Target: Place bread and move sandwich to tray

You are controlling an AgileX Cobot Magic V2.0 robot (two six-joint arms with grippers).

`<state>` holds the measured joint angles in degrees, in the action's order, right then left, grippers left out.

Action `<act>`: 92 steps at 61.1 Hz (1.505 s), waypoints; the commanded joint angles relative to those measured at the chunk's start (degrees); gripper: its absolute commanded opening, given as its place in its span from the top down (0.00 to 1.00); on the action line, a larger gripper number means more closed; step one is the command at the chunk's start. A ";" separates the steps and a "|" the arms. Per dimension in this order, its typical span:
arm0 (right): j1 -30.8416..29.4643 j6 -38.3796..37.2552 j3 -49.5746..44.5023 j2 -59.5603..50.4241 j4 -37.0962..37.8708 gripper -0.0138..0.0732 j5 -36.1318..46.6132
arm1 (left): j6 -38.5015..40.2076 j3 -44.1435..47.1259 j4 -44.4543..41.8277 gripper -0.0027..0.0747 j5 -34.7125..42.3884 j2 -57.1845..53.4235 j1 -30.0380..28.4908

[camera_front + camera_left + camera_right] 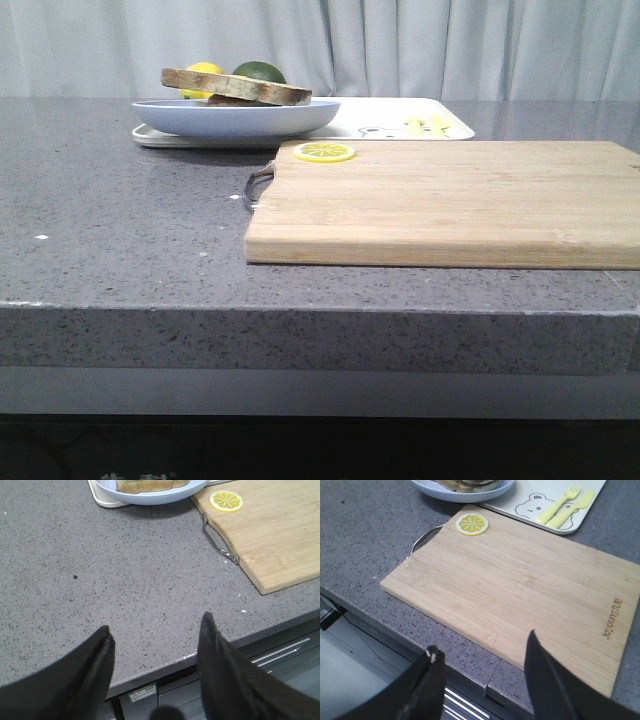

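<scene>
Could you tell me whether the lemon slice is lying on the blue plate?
No, the lemon slice lies on a corner of the wooden cutting board, beside the blue plate.

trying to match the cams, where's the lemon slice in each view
Front view: lemon slice on the cutting board's far left corner.
Left wrist view: at the frame's top right.
Right wrist view: upper middle.
Shared landmark: the board's metal handle.

Plate (pixel 235 117) hides tray (pixel 400 120) partly; sandwich filling perhaps egg
</scene>
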<state>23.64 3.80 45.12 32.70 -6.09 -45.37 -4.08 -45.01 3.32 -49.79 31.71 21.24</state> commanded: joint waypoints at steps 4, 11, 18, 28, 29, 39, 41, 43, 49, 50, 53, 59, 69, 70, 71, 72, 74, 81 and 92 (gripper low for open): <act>0.00 0.10 1.34 0.09 0.19 0.59 3.79 | 0.54 -1.34 -0.64 0.64 4.35 0.08 0.36; 0.00 0.10 1.34 0.09 0.19 0.81 3.65 | 0.54 -1.34 -0.63 0.80 4.35 0.08 0.36; 0.00 0.10 1.34 0.09 0.19 0.98 3.65 | 0.54 -1.34 -0.63 0.96 4.35 0.08 0.36; 0.00 0.10 1.20 0.09 0.20 0.98 3.65 | 0.54 -1.34 -0.63 0.99 4.35 0.08 0.36; 0.00 0.10 1.20 0.09 0.20 0.98 3.65 | 0.54 -1.34 -0.63 0.99 4.35 0.08 0.36; 0.00 0.10 1.20 0.09 0.20 0.98 3.65 | 0.54 -1.34 -0.63 0.99 4.35 0.08 0.36; 0.00 0.10 1.20 0.09 0.20 0.98 3.65 | 0.54 -1.34 -0.63 0.99 4.35 0.08 0.36; 0.00 0.10 1.20 0.09 0.20 0.98 3.65 | 0.54 -1.34 -0.63 0.99 4.35 0.08 0.36; 0.00 0.10 1.20 0.09 0.20 0.98 3.65 | 0.54 -1.24 -0.63 0.99 4.47 0.08 0.36; 0.00 0.10 1.20 0.09 0.20 0.98 3.65 | 0.54 -1.11 -0.63 0.99 4.46 -0.17 0.36; 0.00 0.10 1.20 0.09 0.20 0.98 3.65 | 0.54 -0.73 -0.63 0.99 4.71 -0.49 0.36; 0.00 0.10 1.20 0.09 0.20 0.98 3.65 | 0.54 1.18 -0.63 0.99 6.32 -2.44 -1.44; 0.00 0.10 1.20 0.09 0.20 0.98 3.65 | 0.54 9.30 -2.16 0.99 16.55 -10.06 -7.85; 0.00 0.10 1.20 0.09 0.20 0.98 3.65 | 0.54 10.26 -2.16 0.99 17.72 -11.32 -8.36; 0.00 0.10 1.20 0.09 0.20 0.98 3.65 | 0.54 11.72 -2.16 0.99 19.47 -12.14 -9.08; 0.00 0.10 1.20 0.09 0.20 0.98 3.65 | 0.54 12.67 -2.19 0.99 20.68 -13.32 -9.55; 0.00 0.10 1.20 0.09 0.20 0.98 3.65 | 0.54 14.55 -2.56 0.99 23.63 -14.72 -10.33; 0.00 0.10 1.20 0.09 0.20 0.98 3.65 | 0.54 22.43 -2.60 0.99 34.21 -18.97 -12.51; 0.00 0.10 1.20 0.09 0.20 0.98 3.65 | 0.54 34.88 -2.60 0.99 49.79 -23.86 -13.48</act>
<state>23.64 3.80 45.12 32.70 -6.09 -45.54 -4.06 -13.12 0.79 -12.04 9.24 7.99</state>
